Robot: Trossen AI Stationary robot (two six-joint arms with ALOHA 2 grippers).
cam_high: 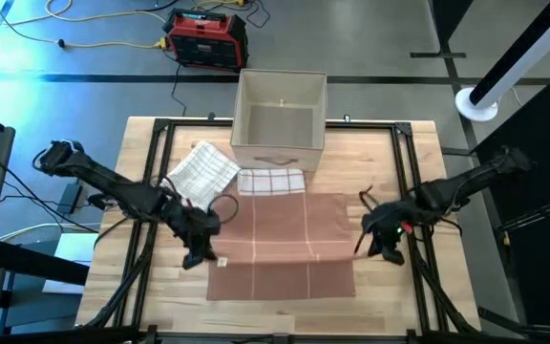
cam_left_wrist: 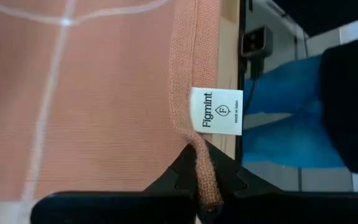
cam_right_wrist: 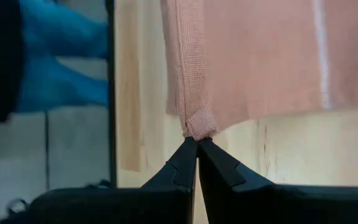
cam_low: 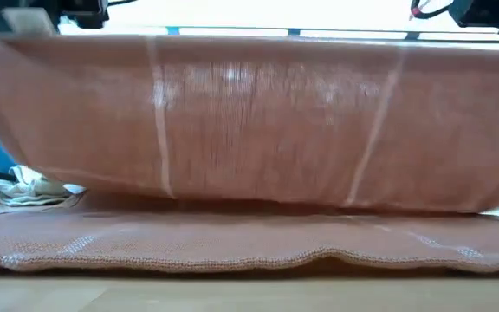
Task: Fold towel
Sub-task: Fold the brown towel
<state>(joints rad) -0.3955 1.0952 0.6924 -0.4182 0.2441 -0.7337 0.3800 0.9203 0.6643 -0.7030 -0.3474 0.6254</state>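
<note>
While the salmon-pink towel [cam_high: 285, 244] is lying across the middle of the wooden table [cam_high: 390, 296], both arms are holding it up by its two far corners — the cloth is hanging between them in a raised fold, with its near part still flat on the wood. The left gripper [cam_high: 199, 250] is sitting at the towel's left edge, its fingers pinched tight on the hem just below a small white label [cam_left_wrist: 216, 111]. The right gripper [cam_high: 382, 239] is sitting at the towel's right edge, its fingertips clamped together on the corner of the cloth. In the low view the lifted part is stretching like a curtain across the whole width — thin pale stripes are running down it. Behind the towel, a folded white checked cloth [cam_high: 271, 181] is lying against an open beige box [cam_high: 280, 119], and a second, crumpled checked cloth [cam_high: 202, 172] is lying just to its left, near the left arm.
</note>
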